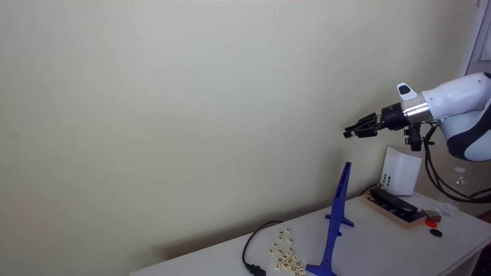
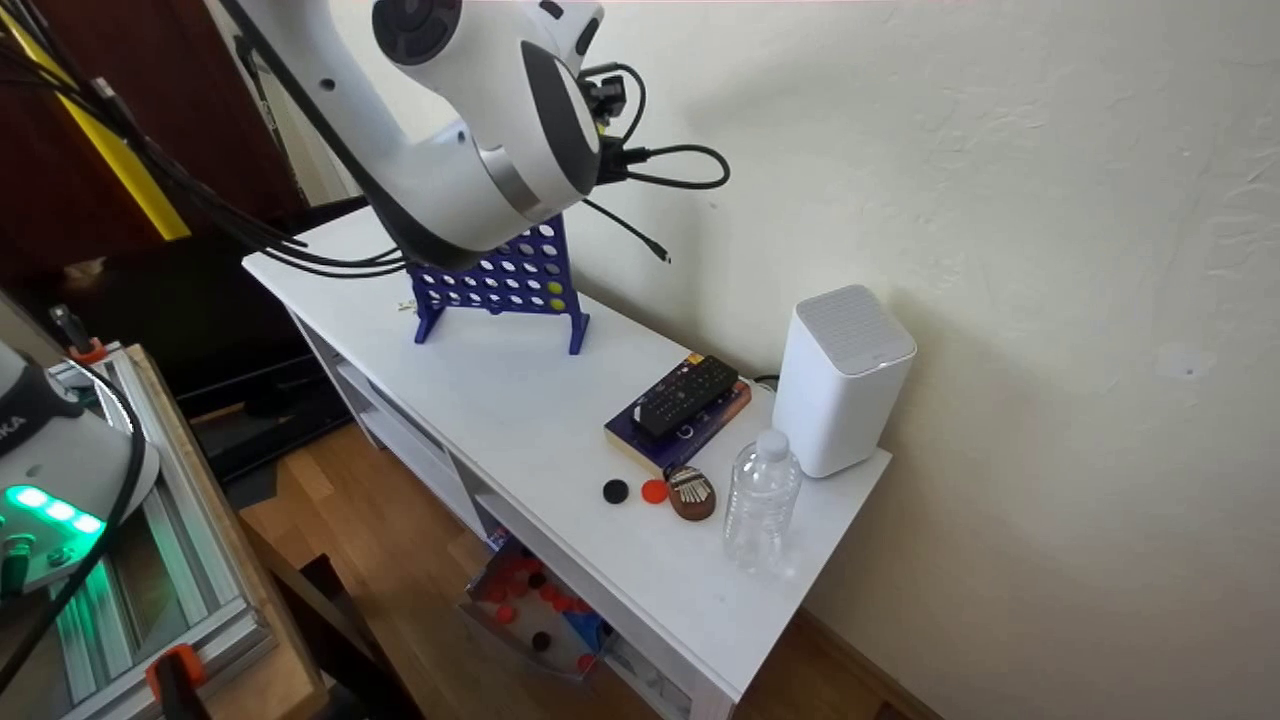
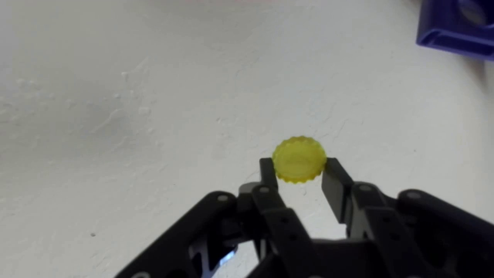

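My gripper (image 3: 300, 170) is shut on a yellow disc (image 3: 298, 156) with a notched rim, gripped by its edges between the fingertips. In an exterior view the gripper (image 1: 349, 132) is in the air, near the wall and above the blue upright grid rack (image 1: 333, 235). A corner of the rack (image 3: 440, 27) shows at the upper right of the wrist view, apart from the disc. The rack stands on the white table; in an exterior view two yellow discs (image 2: 556, 296) sit in its end column. There the arm hides the gripper and part of the rack (image 2: 577, 325).
Letter tiles (image 1: 287, 260) and a black cable (image 1: 245, 249) lie beside the rack. A book (image 2: 640, 445) with a remote (image 2: 688, 395), a white box (image 2: 840, 390), a bottle (image 2: 765, 500), a thumb piano (image 2: 692, 495), a black disc (image 2: 615, 491) and a red disc (image 2: 654, 491) are on the table.
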Available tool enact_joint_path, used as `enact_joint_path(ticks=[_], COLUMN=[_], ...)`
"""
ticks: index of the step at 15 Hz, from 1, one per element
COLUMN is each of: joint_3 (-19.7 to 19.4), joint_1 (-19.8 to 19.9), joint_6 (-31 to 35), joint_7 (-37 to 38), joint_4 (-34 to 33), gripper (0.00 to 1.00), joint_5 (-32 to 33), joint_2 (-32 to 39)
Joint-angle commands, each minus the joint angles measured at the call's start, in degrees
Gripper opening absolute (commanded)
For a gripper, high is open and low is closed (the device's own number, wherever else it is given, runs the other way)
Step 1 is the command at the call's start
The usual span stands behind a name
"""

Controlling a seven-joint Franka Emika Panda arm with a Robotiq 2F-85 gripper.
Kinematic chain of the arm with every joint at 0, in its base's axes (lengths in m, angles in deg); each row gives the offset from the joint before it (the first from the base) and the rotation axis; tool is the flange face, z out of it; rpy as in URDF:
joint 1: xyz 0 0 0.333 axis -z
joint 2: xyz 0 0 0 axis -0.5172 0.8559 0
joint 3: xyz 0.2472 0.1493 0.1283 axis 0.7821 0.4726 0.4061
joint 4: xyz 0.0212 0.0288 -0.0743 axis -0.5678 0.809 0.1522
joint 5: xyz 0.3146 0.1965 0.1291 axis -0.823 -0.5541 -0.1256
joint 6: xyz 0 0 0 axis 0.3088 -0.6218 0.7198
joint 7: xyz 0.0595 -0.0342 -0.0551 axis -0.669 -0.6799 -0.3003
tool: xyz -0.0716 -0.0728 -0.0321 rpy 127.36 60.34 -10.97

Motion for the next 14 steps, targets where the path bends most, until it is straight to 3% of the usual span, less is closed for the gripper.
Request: enact_joint_path(ticks=[1, 5, 6, 7, 14], joint_3=[0.0, -2.19, -1.42, -1.62, -1.6], joint_1=[-0.51, -2.16, -1.7, -1.78, -1.8], joint_6=[-0.05, 0.36, 0.19, 0.17, 0.16], joint_7=[11.41, 18.61, 14.57, 14.86, 14.77], joint_4=[-5.41, -6.37, -4.24, -4.24, -4.21], gripper=[0.11, 0.11, 0.11, 0.36, 0.36], joint_5=[11.56, 20.75, 16.11, 16.44, 16.36], joint_2=[1.28, 1.31, 0.59, 0.64, 0.66])
